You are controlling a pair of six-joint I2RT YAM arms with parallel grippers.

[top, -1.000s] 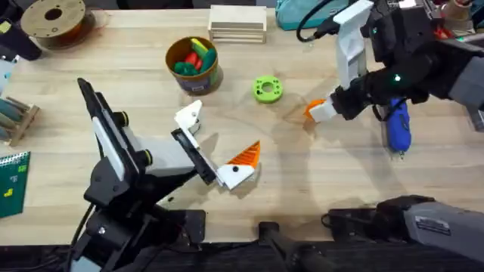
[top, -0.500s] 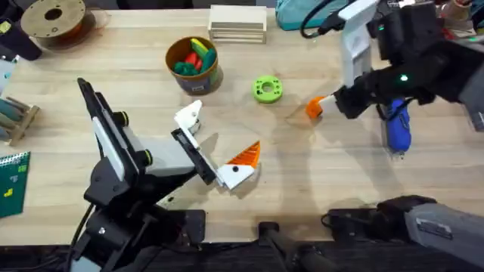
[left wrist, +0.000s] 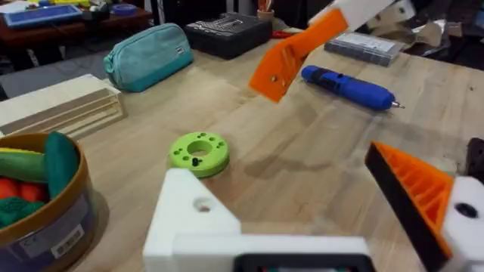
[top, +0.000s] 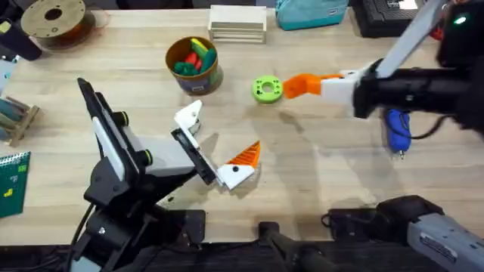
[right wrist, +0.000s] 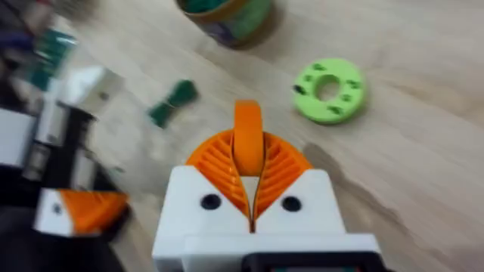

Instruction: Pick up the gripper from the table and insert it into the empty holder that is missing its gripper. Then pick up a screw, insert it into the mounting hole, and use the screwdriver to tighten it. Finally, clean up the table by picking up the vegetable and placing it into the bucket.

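Aloft, right end effector point(right wrist: 249, 162) pinching gripper point(right wrist: 248, 140)

Right end effector point(top: 295, 85) rose, carrying the gripper point(right wrist: 248, 141).

One camera hangs high above the table point(top: 302, 189) and looks down and forward over the whole top. One camera sits low on the left arm, close to the wood, looking across the table. One sits on the right arm and looks down. All three see the green disc point(top: 267, 88) point(left wrist: 199, 153) point(right wrist: 330, 91) and the bucket point(top: 193, 65) point(left wrist: 45, 215) point(right wrist: 231, 17).
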